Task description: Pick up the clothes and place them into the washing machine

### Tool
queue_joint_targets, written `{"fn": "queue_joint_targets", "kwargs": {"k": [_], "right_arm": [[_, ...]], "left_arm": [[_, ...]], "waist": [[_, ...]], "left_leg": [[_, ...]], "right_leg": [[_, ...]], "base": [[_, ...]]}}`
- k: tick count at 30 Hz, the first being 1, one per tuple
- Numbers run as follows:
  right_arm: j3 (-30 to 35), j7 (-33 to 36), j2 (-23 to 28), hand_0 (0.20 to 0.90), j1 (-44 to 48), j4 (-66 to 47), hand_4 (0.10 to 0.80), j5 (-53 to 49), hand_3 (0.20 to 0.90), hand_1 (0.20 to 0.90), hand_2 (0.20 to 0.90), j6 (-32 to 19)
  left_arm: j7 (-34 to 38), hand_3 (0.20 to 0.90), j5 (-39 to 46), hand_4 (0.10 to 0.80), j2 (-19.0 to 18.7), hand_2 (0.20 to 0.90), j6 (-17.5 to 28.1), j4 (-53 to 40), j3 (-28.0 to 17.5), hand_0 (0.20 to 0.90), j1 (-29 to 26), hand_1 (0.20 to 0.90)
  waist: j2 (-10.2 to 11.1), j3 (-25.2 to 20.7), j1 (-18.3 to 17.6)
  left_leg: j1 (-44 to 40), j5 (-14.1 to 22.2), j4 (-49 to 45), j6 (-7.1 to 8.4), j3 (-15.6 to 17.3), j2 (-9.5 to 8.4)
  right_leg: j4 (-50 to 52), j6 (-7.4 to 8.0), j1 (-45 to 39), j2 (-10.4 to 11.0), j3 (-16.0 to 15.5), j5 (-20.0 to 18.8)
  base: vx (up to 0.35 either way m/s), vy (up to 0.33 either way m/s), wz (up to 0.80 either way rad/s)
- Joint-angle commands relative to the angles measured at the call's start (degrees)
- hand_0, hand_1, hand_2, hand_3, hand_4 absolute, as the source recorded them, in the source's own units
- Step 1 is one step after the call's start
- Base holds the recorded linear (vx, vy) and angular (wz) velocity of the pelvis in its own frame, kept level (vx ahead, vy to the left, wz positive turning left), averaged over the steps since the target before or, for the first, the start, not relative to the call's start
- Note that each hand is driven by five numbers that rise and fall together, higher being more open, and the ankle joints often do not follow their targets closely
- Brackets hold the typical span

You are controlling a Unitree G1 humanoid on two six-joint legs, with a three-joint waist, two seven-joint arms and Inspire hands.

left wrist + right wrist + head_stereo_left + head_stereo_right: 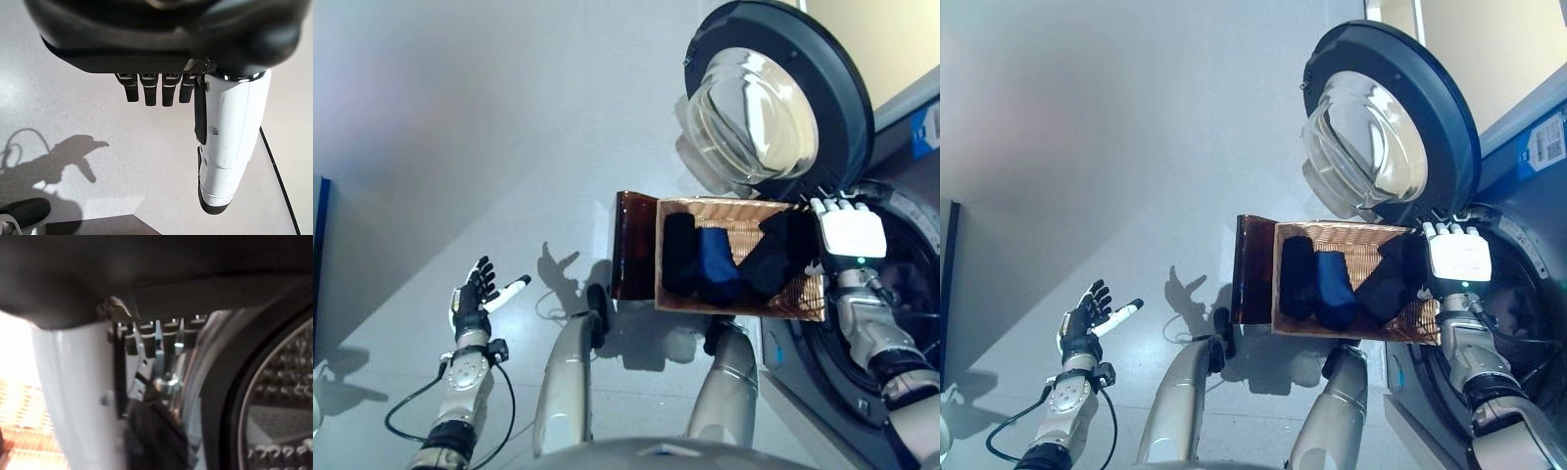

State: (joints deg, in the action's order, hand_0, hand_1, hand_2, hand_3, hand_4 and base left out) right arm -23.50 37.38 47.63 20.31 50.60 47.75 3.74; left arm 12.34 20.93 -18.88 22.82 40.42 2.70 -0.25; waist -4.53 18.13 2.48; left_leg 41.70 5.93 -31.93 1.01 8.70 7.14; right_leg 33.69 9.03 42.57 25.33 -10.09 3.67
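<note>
A brown woven basket (633, 245) rests in front of me beside the washing machine (901, 294). It holds a black garment (679, 253), a blue garment (715, 259) and a second black garment (778, 257). My right hand (852, 235) is at the basket's right end, by the drum opening (279, 396), fingers straight. The right wrist view shows dark cloth (154, 435) just past the white thumb (73, 382); no finger curls round it. Far from the basket, my left hand (470, 299) stays low on the left over the floor, open and empty.
The round washer door (773, 98) stands swung open above the basket. Grey floor (460, 147) spreads to the left. A dark blue edge (318, 245) shows at the far left.
</note>
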Motion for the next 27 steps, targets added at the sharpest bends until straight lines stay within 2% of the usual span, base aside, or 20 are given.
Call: {"fn": "queue_joint_targets", "kwargs": {"k": [1,11,19,25,26,27], "right_arm": [[-1.95,2.92,4.53,0.900,1.74,1.55,0.800,1.44,0.900,0.900,0.900,1.08],[-8.24,3.48,-0.13,0.900,4.43,6.80,0.800,0.37,0.900,0.900,0.900,0.39],[-12.05,5.39,-7.82,0.900,7.25,15.45,0.800,-1.39,0.900,0.900,0.900,2.20],[-14.11,5.65,-9.19,0.900,9.85,19.36,0.800,-0.85,0.900,0.900,0.900,4.15],[-14.24,6.04,-9.10,0.900,10.10,19.66,0.800,-0.64,0.900,0.900,0.900,4.57],[-14.13,6.68,-8.91,0.900,10.45,20.44,0.800,-0.55,0.900,0.900,0.900,5.31]], "left_arm": [[0.42,0.900,1.53,0.800,-4.39,0.900,5.52,-1.09,-1.63,0.900,2.29,0.900],[1.15,0.900,2.30,0.800,-4.26,0.900,6.08,-1.20,-0.79,0.900,2.33,0.900],[2.68,0.900,1.55,0.800,-4.05,0.900,6.35,-1.81,-0.19,0.900,1.56,0.900],[2.84,0.900,1.37,0.800,-4.16,0.900,6.48,-3.22,-0.10,0.900,1.64,0.900],[2.83,0.900,1.42,0.800,-4.19,0.900,6.56,-4.16,-0.12,0.900,1.91,0.900],[2.81,0.900,1.26,0.800,-4.24,0.900,6.50,-4.14,-0.21,0.900,1.97,0.900]], "waist": [[1.03,-3.10,-0.27],[0.72,-2.92,0.08],[0.23,-2.71,0.72],[-0.42,-2.30,1.35],[-0.69,-2.54,1.54],[-0.72,-2.23,1.55]], "left_leg": [[-0.26,-0.14,0.17,5.99,-1.69,2.78],[-0.14,0.17,-0.86,5.98,-1.40,2.80],[0.54,0.35,-1.64,5.72,-1.36,2.45],[2.02,1.42,-4.08,5.25,-1.67,2.13],[2.01,3.45,-5.36,5.67,-2.14,2.28],[2.75,1.82,-5.36,5.15,-1.78,2.10]], "right_leg": [[-6.68,0.17,-0.88,1.29,4.52,-9.13],[-5.80,-0.02,-0.50,1.26,4.86,-8.94],[-5.34,-0.18,0.02,1.41,5.10,-8.93],[-2.89,-0.35,1.82,1.51,6.05,-8.18],[-1.37,0.20,1.82,1.32,6.56,-6.21],[-1.59,-0.55,2.35,1.57,6.24,-7.61]], "base": [[0.000,0.000,0.00],[0.000,0.000,0.00],[0.000,0.000,0.00],[0.000,0.009,-0.01],[0.000,0.000,0.00],[0.000,0.000,0.00]]}}
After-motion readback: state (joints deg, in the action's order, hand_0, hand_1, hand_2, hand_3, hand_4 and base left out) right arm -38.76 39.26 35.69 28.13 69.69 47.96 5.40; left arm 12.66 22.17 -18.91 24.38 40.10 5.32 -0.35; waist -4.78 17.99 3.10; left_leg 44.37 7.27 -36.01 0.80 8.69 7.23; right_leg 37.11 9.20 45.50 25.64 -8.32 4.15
